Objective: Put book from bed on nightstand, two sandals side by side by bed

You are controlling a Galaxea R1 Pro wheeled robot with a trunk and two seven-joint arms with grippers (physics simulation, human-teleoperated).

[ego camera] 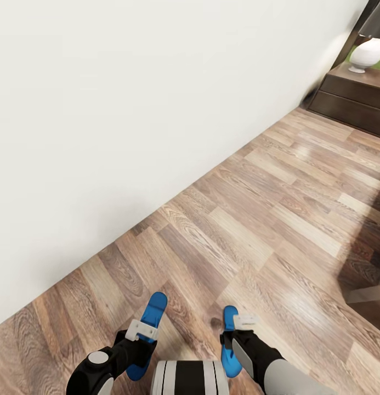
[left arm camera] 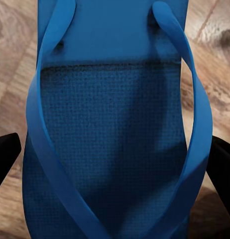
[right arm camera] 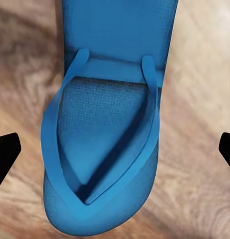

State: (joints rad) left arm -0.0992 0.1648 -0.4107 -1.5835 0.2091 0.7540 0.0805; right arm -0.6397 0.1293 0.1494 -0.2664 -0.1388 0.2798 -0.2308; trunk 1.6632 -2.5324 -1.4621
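So each tool was at a blue sandal: the left tool [ego camera: 141,329] had the left sandal [ego camera: 147,334], the right tool [ego camera: 240,325] was open around the right sandal [ego camera: 229,343]. The left one hung over the wood-plank floor [ego camera: 255,230] and the right one lay on it, with a nightstand [ego camera: 354,99] far off by the white wall [ego camera: 129,109].

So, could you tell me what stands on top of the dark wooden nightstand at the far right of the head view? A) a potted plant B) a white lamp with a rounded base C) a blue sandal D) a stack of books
B: a white lamp with a rounded, bulbous base stands on the nightstand; its dark shade is cut off at the picture's edge.
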